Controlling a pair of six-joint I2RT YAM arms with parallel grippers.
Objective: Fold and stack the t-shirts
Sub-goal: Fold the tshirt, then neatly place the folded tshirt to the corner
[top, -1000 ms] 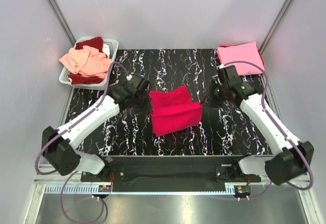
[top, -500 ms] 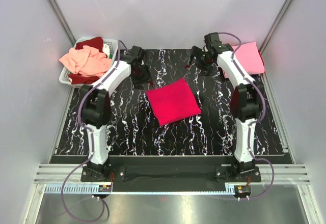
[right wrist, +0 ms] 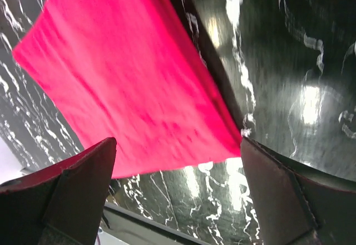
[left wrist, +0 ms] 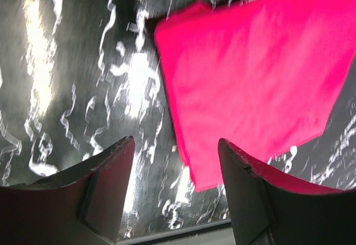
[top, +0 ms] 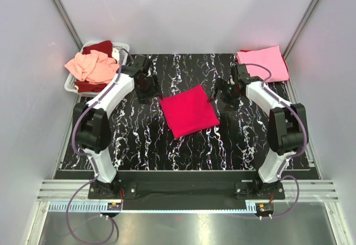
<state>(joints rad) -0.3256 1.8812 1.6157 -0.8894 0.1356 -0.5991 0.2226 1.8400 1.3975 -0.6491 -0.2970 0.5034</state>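
Mid-bench, I saw the crimson-red t-shirt [top: 189, 111] folded flat on the bench [top: 139, 139]. Left end effector [top: 147, 92] sat off its left corner, right end effector [top: 224, 96] just off its right edge (both with fingers spread, nothing held). Pink t-shirt [top: 263, 63] lay folded at the far right corner; peach t-shirt [top: 92, 67] and maroon t-shirt [top: 99, 47] were piled in the white basket [top: 123, 48].

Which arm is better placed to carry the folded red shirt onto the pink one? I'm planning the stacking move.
Probably the right. Its open tool hovers at the red shirt's right edge, on the same side as the pink shirt at the far right corner. The left tool, also open, sits on the basket side.
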